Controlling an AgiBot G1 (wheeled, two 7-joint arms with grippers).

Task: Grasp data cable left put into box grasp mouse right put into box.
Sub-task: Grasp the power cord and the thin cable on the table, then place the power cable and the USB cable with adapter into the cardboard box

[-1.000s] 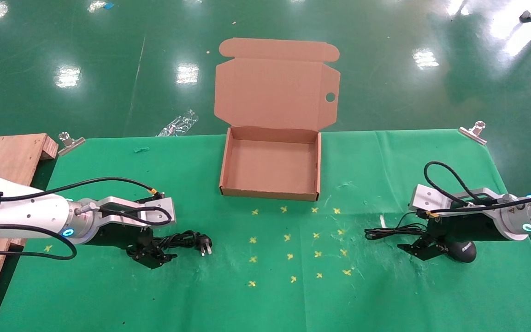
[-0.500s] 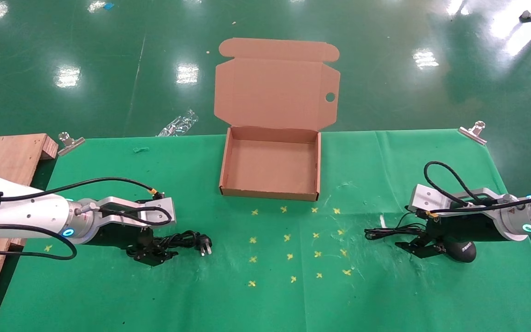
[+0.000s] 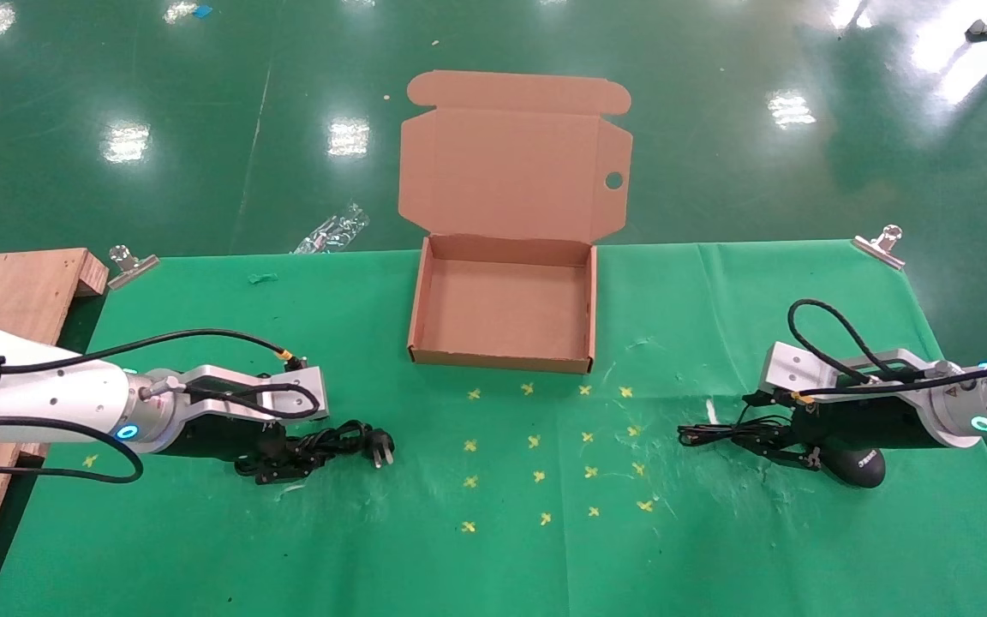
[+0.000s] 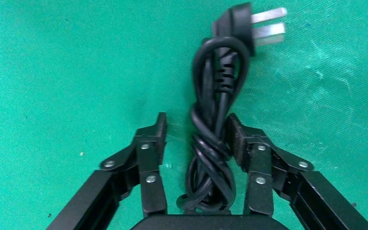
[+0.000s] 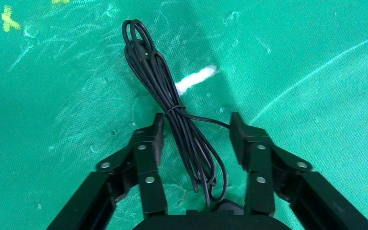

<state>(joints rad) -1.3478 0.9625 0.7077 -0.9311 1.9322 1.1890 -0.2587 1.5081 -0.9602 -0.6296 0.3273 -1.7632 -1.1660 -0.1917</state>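
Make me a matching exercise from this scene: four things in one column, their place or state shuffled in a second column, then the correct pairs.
Things:
1. data cable
2. mouse
3. box
4. left hand

Place or state:
A. open, straddling the twisted cord
B. lid up, nothing inside
C. under the right hand, its wire between the open fingers
D. on the cloth, pronged plug pointing away from the wrist

Pairs: 1-D, 2-C, 3-B, 4-A
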